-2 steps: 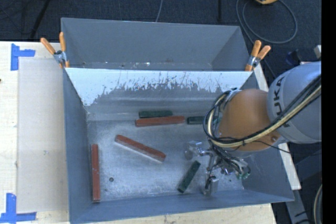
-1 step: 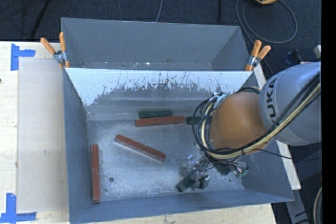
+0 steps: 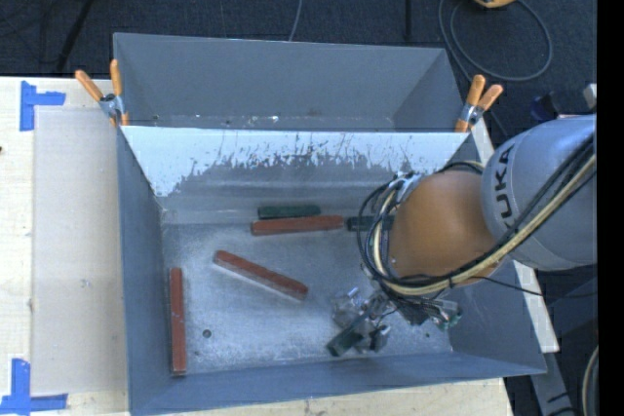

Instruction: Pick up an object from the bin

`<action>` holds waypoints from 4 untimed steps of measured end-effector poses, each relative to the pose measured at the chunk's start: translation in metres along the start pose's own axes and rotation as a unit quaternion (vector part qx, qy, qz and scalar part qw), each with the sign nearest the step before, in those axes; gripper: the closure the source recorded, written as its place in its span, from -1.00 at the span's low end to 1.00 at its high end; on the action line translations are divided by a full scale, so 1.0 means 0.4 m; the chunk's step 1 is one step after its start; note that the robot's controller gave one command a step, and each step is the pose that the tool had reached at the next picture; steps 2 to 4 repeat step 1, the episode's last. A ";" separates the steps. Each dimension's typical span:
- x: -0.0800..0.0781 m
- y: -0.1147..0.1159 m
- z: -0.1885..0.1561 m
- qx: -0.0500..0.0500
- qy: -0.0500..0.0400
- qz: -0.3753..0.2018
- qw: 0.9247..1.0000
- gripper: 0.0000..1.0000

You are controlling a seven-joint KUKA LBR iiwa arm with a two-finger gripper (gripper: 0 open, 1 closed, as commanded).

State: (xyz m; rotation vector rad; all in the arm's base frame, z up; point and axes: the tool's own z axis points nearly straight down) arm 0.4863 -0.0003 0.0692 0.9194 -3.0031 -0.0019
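Note:
My gripper (image 3: 356, 331) is low over the bin floor near the front right, below the orange cover on the wrist. Its dark fingers sit among the metal parts there, and what lies under them is hidden. A reddish-brown bar (image 3: 260, 275) lies at a slant on the floor to the left of the gripper. Farther back a second reddish-brown bar (image 3: 297, 226) lies level, with a short dark green bar (image 3: 289, 210) just behind it.
A third reddish-brown bar (image 3: 176, 321) lies lengthwise along the bin's left wall. The arm and its cables fill the bin's right side. Bare floor lies between the slanted bar and the front wall.

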 end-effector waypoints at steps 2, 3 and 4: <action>0.025 0.018 -0.412 0.001 -0.002 0.012 1.000 1.00; 0.025 0.018 -0.412 0.001 -0.002 0.012 1.000 1.00; 0.025 0.018 -0.412 0.001 -0.002 0.012 1.000 1.00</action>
